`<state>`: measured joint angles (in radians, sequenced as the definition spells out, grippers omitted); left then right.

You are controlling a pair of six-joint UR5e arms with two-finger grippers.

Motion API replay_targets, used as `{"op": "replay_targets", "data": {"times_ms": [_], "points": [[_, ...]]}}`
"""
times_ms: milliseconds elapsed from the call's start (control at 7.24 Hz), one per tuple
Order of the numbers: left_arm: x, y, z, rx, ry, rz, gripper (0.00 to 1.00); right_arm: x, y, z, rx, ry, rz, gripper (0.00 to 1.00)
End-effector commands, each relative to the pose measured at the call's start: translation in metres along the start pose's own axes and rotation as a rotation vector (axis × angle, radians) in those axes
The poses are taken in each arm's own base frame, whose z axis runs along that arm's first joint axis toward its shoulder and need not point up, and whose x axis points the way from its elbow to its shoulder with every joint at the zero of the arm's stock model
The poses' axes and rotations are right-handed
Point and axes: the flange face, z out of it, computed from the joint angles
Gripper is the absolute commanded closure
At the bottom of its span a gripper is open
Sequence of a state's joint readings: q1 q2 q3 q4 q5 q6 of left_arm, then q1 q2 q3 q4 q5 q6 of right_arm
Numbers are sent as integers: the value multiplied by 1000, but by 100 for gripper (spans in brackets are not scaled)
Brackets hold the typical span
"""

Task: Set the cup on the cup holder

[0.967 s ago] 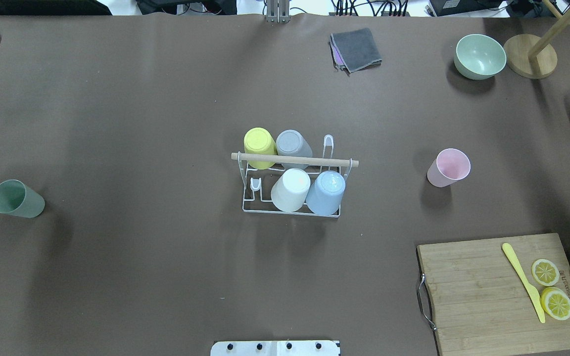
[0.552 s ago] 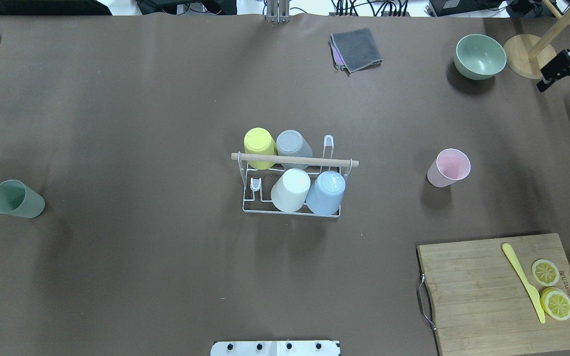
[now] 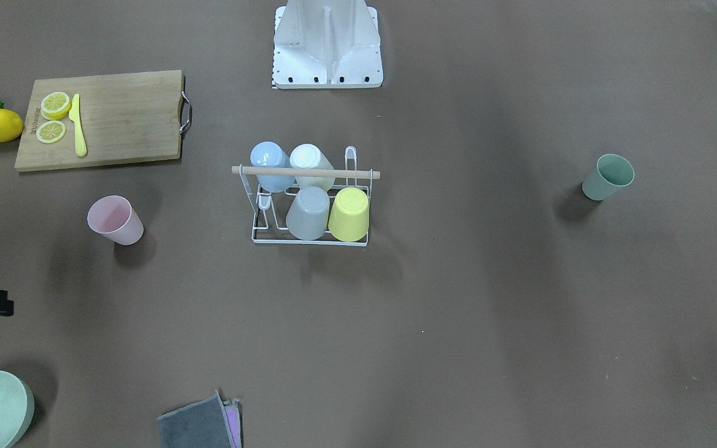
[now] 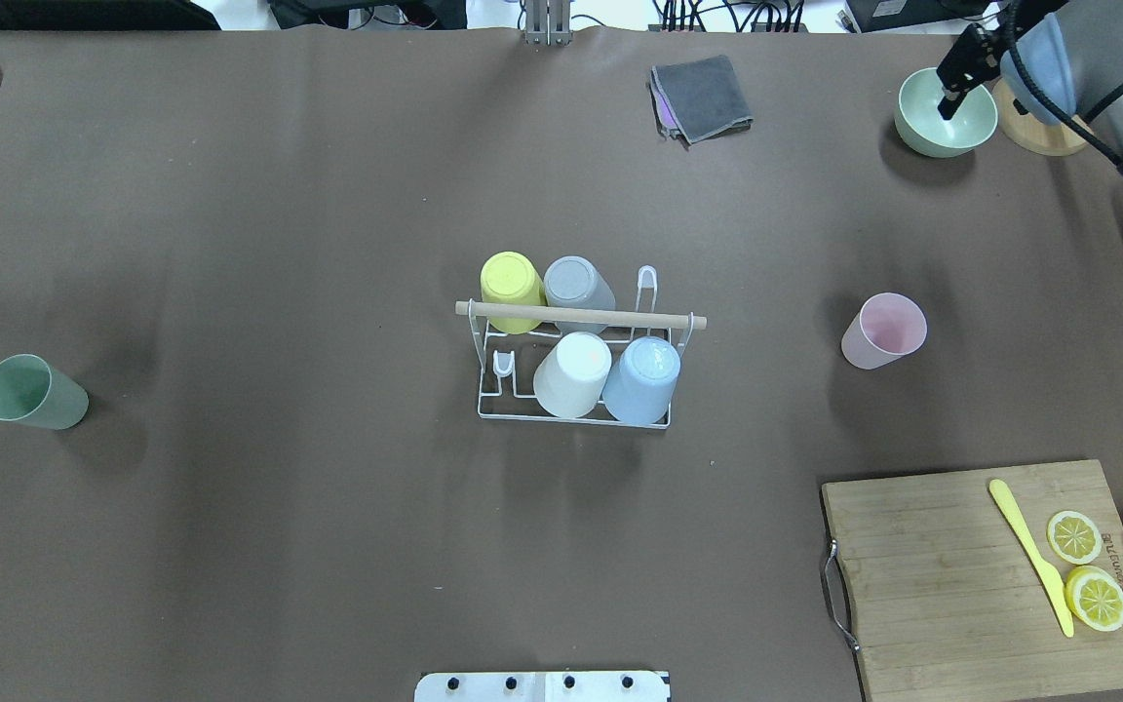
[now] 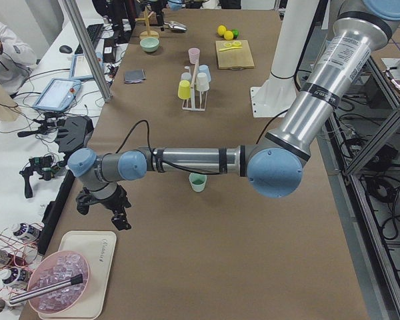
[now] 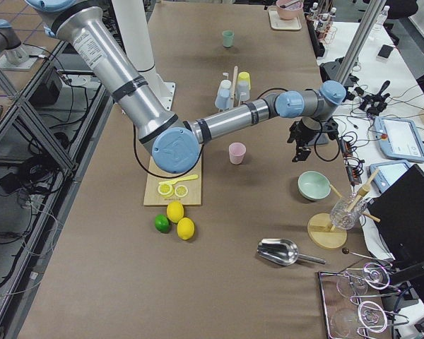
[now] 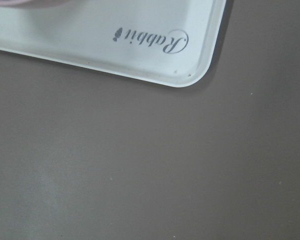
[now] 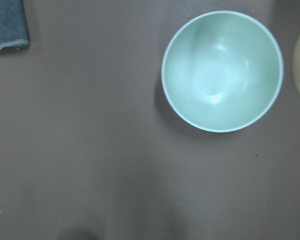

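cup holder [image 4: 620, 318] w/ 4 cups [image 4: 571, 375] inverted | pink cup [image 4: 883, 331], green cup [image 4: 33, 392] upright, empty | bowl [image 8: 222, 70] empty | L gripper [image 5: 101, 212], R gripper [image 6: 300, 147]: open

Cup holder [image 4: 659, 319] mid-table between left cup [image 4: 33, 392] and right cup [image 4: 883, 331], each well apart from it.

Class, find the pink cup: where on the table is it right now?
In the overhead view the pink cup stands open end up on the table's right half, to the right of the cup holder and beyond the cutting board.
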<state>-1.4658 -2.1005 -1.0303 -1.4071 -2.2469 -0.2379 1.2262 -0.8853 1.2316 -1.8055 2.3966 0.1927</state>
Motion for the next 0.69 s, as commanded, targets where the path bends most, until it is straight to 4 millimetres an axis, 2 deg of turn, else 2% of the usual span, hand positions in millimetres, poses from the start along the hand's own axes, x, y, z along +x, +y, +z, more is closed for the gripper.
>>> {"op": "replay_targets", "data": {"times_ms": [0, 138, 276, 414, 552], "points": [[26, -7, -40, -120, -36, -37, 3, -42, -19, 45, -122, -51, 9, 0], [29, -2, -49, -183, -37, -43, 3, -63, -14, 68, -188, -43, 24, 0], [27, -1, -52, -194, 1, -52, 3, -73, -6, 90, -249, -30, 24, 0], [30, -1, -52, -198, 36, -14, 3, -81, 5, 115, -323, -4, 10, 0], [28, 0, -44, -212, 38, -17, 3, -80, 12, 125, -374, 20, 16, 0]]}}
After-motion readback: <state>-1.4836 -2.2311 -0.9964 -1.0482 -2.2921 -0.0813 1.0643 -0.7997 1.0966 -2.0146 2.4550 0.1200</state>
